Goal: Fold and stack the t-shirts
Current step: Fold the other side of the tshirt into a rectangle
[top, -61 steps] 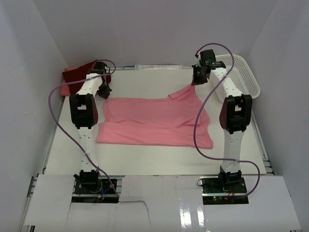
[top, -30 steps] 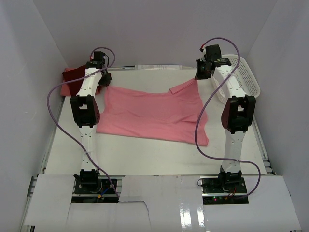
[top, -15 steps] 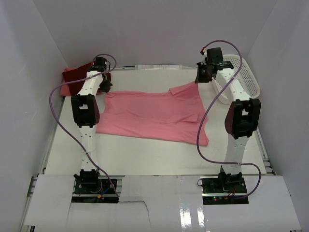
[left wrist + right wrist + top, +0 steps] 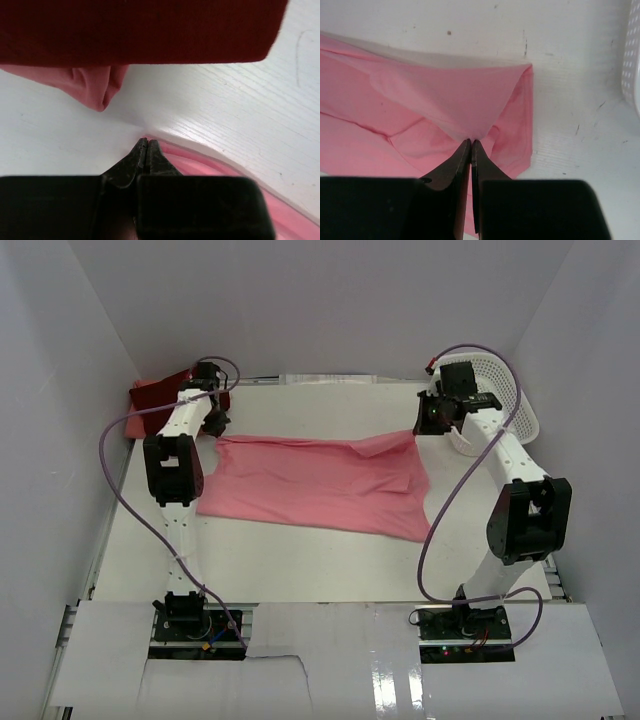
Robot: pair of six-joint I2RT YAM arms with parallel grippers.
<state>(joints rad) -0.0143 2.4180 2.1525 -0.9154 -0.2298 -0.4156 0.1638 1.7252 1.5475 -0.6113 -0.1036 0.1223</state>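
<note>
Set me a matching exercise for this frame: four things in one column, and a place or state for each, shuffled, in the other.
Things:
1. pink t-shirt
2. dark red t-shirt
3. basket
4. right pincer

Places or states:
A. far right corner of the table
B. shut on pink cloth
C. far left corner of the table
D. spread across the middle of the table

Pairs: 1-D, 2-C, 3-A, 4-B
</note>
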